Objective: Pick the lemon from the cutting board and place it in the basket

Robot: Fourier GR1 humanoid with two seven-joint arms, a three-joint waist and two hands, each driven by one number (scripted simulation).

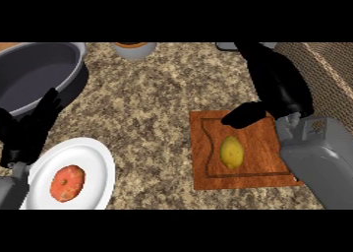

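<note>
Right hand point(246, 114) open, empty, beyond lemon point(232, 151) on cutting board point(208, 147) | should draw near, lower, curl round fruit | left hand point(23, 130) resting open

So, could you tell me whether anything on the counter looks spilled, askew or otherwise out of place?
Nothing stands out. The lemon lies whole on the cutting board, the reddish fruit sits on the white plate, and the grey pot stands upright. Nothing is spilled on the counter.
</note>
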